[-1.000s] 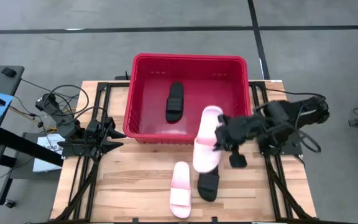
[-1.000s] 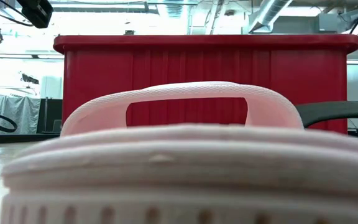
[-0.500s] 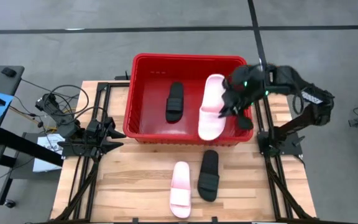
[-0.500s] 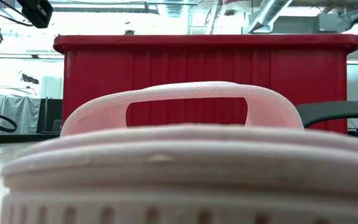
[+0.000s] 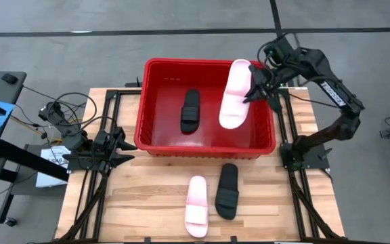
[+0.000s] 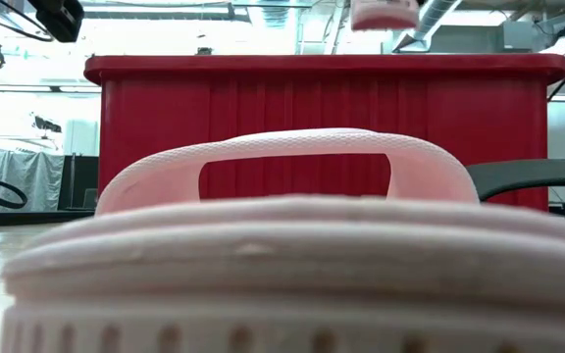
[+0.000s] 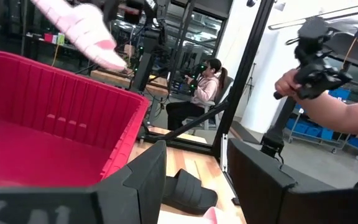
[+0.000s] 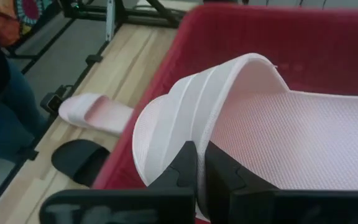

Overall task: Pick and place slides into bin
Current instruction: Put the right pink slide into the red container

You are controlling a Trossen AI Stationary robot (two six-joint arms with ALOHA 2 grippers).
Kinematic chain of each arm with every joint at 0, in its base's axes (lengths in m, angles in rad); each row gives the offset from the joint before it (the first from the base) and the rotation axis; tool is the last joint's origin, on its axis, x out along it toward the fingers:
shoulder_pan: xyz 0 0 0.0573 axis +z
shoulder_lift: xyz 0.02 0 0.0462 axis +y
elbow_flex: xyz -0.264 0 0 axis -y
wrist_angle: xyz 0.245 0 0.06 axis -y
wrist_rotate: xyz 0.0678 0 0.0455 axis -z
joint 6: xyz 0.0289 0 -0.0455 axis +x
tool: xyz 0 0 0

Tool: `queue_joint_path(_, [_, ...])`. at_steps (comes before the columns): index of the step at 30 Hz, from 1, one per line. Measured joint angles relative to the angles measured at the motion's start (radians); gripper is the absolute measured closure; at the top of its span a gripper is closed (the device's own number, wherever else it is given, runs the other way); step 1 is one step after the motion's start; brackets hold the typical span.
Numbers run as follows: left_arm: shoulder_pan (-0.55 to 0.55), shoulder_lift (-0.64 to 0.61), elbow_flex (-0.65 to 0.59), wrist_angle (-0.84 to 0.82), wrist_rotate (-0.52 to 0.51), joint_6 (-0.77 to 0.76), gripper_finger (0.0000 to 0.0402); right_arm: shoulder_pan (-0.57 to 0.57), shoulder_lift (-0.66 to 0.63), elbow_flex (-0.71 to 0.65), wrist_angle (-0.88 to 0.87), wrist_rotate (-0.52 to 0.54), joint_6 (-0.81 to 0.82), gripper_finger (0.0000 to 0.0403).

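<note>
At the counter's (image 5: 141, 196) near edge lay two slides side by side, a pink slide (image 5: 196, 205) and, just to its right, a black slide (image 5: 227, 190), both flat on the wood in front of the bin (image 5: 205, 148). In the low view the pink one (image 6: 282, 245) filled almost the whole picture, with the bin's red wall (image 6: 165, 118) rising behind its strap. Inside the bin, toward its left half, a second black slide (image 5: 190, 110) lay flat on the floor. Over the bin's far right part hung a second pink slide (image 5: 235, 94), held in the air and tilted, its end reaching past the far rim. The right tool (image 5: 258, 87) was closed on that held slide's edge, and the right wrist view showed the dark fingers (image 8: 182, 171) clamped on the held slide's (image 8: 253, 124) side by the strap, with the bin's interior below it. The left tool (image 5: 128, 144) hung still in the air at the counter's left side, beside the bin's left wall; its fingers (image 7: 148, 180) stood apart with nothing between them. Beyond the counter, the left wrist view showed a seated person (image 7: 197, 93) and a nearer arm (image 7: 334, 112).
</note>
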Motion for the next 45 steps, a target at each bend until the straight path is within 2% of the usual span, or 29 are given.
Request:
queue_joint_path(8, [0.0, 0.0, 0.0, 0.0, 0.0, 0.011, 0.0241, -0.152, -0.001, -0.203, 0.003, -0.113, -0.145, 0.0403])
queue_joint_path(21, [0.0, 0.0, 0.0, 0.0, 0.0, 0.011, 0.0241, -0.252, 0.017, -0.473, 0.139, -0.137, -0.232, 0.0403])
queue_joint_path(27, [0.0, 0.0, 0.0, 0.0, -0.004, 0.011, 0.0241, -0.273, 0.14, -0.495, 0.133, -0.132, -0.277, 0.0403])
queue_joint_path(34, [0.0, 0.0, 0.0, 0.0, -0.005, 0.011, 0.0241, -0.272, 0.288, -0.495, 0.138, -0.071, -0.286, 0.0403])
queue_joint_path(40, [0.0, 0.0, 0.0, 0.001, -0.005, 0.011, 0.0241, -0.27, 0.351, -0.494, 0.137, -0.003, -0.279, 0.0403])
queue_joint_path(45, [0.0, 0.0, 0.0, 0.0, -0.005, 0.01, 0.0241, -0.27, 0.378, -0.493, 0.129, 0.001, -0.275, 0.0403])
